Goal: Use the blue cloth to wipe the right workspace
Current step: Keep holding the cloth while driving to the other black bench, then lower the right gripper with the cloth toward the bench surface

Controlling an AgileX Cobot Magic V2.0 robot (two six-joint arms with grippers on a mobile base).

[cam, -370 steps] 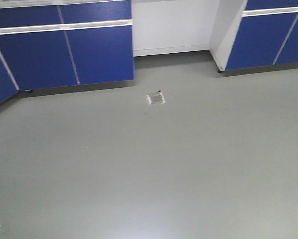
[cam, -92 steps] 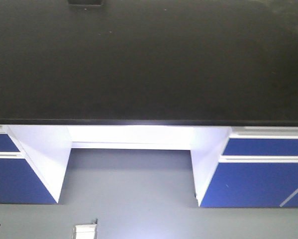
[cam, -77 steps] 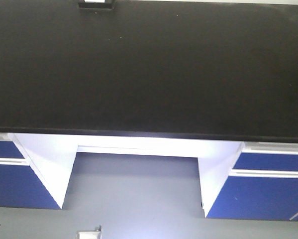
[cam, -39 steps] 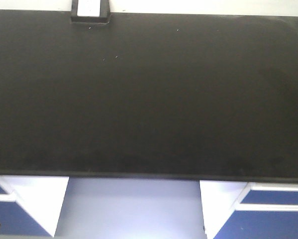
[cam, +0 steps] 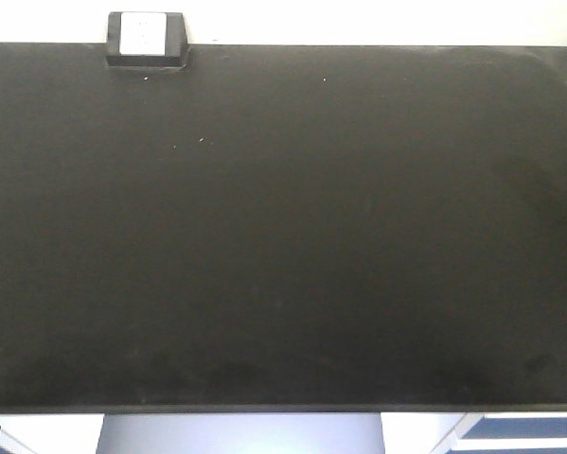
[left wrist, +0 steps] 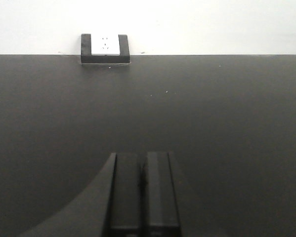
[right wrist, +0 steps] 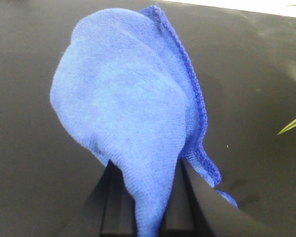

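Black bench (cam: 283, 236): matte top that now fills almost the whole front view. A second ago its front edge sat about halfway up, with cabinets and floor below it. A few seconds back only floor and cabinets showed. Judged: the base has closed on the right workspace and stands within wiping reach.
Outlet box (cam: 146, 40): black with a white face, at the back edge against the wall, left of centre. It has slid down into full view during the approach.
Specks (cam: 203, 142): a few pale dots on the top, nearer the box side. The rest of the surface is plain.
Cloth (right wrist: 133, 113): royal blue and bunched, with the stitched hem on its right side. It is carried above the bench, and no contact with the top can be seen.
Right gripper (right wrist: 147, 192): fingers clamped on the cloth's lower fold.
Left gripper (left wrist: 143, 163): fingers pressed together with nothing between them. It hovers over bare bench and points toward the box.
Cabinet (cam: 534, 433): blue front, a sliver under the bench edge at lower right.
Leaf (right wrist: 292, 123): green tip at the right edge of the right wrist view.
Stage: approach looks finished and wiping has not begun. The next move would be to lower the cloth flat onto the top.
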